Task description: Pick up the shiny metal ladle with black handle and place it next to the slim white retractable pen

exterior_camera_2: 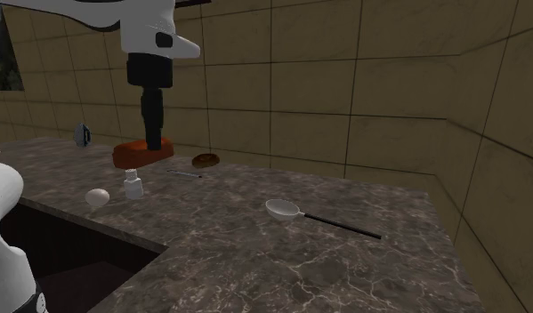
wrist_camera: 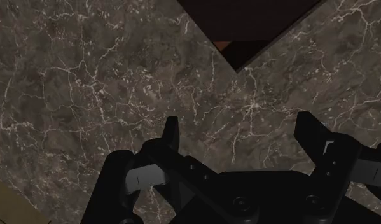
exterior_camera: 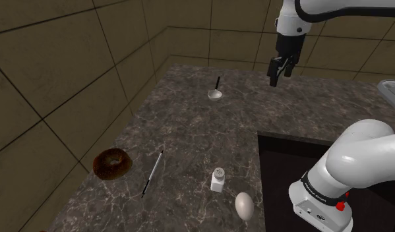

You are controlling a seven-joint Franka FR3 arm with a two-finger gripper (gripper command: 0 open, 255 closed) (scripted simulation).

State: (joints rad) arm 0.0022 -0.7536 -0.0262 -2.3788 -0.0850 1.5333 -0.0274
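**Item 1, tool** [exterior_camera: 276, 79]: black, 2 fingers spread apart with nothing between them. It hangs above the marble desk [wrist_camera: 87, 76], clear of every object.

**Item 2, ladle** [exterior_camera_2: 283, 211]: pale metal bowl, thin black handle. It lies on the desk, untouched.

**Item 3, pen** [exterior_camera: 152, 173]: slim and white, between a doughnut [exterior_camera: 112, 163] and a shaker [exterior_camera: 217, 179], well apart from the ladle.

**Governing relation:** from the tool, the ladle lies toward the shoulder view's left and lower down, well apart. Its long axis runs from the bowl, on the pen's side, to the handle tip pointing at the far wall. In the second exterior view the bowl is the end nearer the tool.

**Assessment:** the coming move is a sideways travel and a descent, with the fingers straddling the handle across its axis. A wrist turn is possibly needed, as the fingers' line against the handle is hard to judge here.
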